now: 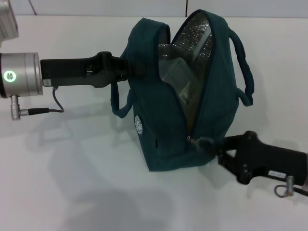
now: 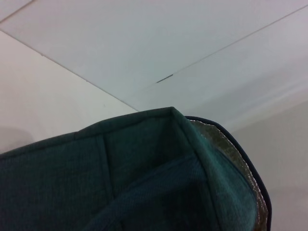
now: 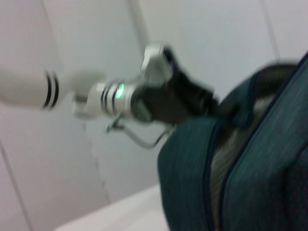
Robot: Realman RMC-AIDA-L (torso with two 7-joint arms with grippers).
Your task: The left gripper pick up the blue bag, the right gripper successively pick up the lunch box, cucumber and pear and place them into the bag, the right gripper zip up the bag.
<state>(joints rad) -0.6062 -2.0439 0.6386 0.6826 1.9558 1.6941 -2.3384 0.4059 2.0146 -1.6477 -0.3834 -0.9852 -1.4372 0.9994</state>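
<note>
The left gripper [image 1: 137,69] comes in from the left side and is clenched on the upper edge of the blue bag [image 1: 163,139], at the bag's left top corner. The right wrist view shows this gripper [image 3: 219,103] from the other side, gripping the bag's rim [image 3: 192,159]. One loop handle [image 1: 120,103] hangs just below the left gripper. The right gripper [image 1: 204,143] reaches in low from the right and meets the bag at the lower end of the zipper line; I cannot tell if its fingers are closed on anything there.

The bag stands upright between the two grippers, its mouth still open, with silver lining [image 1: 197,33] visible inside. The lunch box [image 1: 180,79] sits inside the opening, just to the right of the left gripper. The cucumber and the pear are not visible from outside.

The surface is a plain white table [image 1: 72,183], and soft shadows of the arms and the bag fall on it. In the left wrist view the bag's fabric [image 2: 120,183] fills the lower part, and behind it are white panels [image 2: 144,43] with thin seams.
</note>
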